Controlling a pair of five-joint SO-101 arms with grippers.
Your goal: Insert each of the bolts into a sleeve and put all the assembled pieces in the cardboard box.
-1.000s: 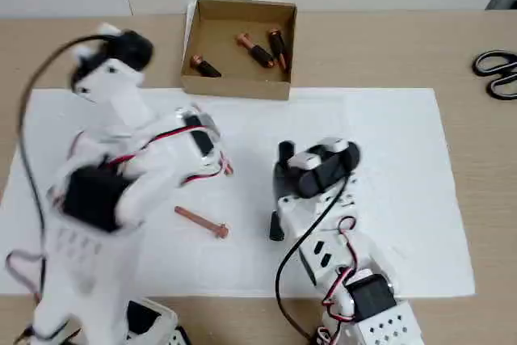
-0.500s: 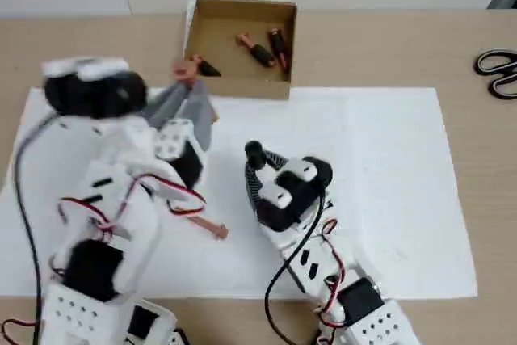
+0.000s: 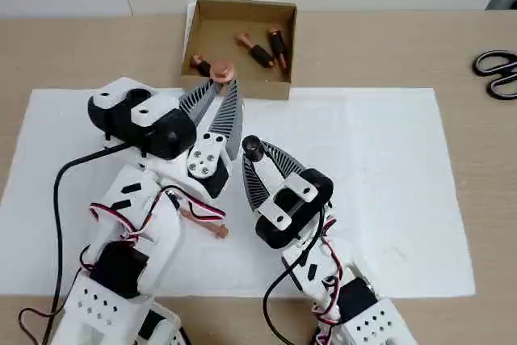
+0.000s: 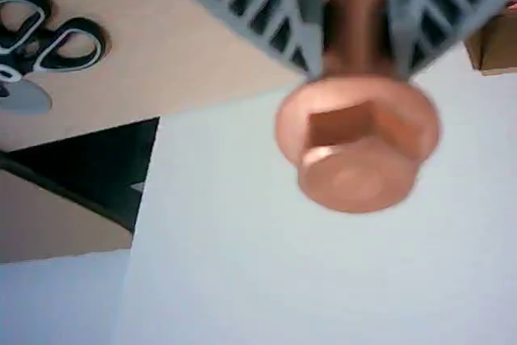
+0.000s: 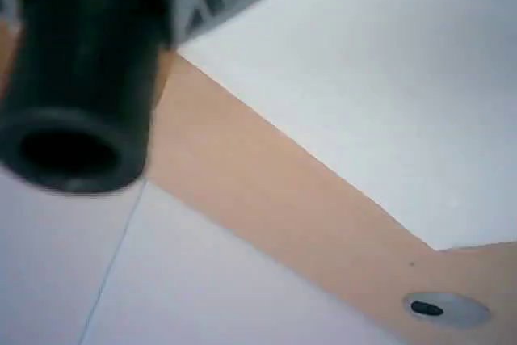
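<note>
The left jaws are shut tight on a copper bolt (image 3: 223, 73). The right jaws are shut tight on a black sleeve (image 3: 253, 149).

From above, the bolt's head pokes out at the tips of the left jaws, just beside the front wall of the cardboard box (image 3: 242, 89). The sleeve is held over the white paper (image 3: 388, 183), a bit nearer the arms and to the right of the bolt. The two are near each other but not touching.

I think the next move is to bring the bolt's thin end to the sleeve's hole. For that, both long shapes must point along one line. The sleeve looks round from above, so it seems to stand nearly upright. The bolt's thin end is hidden, so I cannot tell how it tilts.

The left wrist view shows the bolt (image 4: 358, 147) up close, with its stem running up between the jaws. The right wrist view shows the sleeve (image 5: 77, 94) with its hole open and empty. The view from above shows three finished pieces (image 3: 260, 52) in the box. It also shows a loose bolt (image 3: 212, 228) on the paper, nearest the left arm.
</note>
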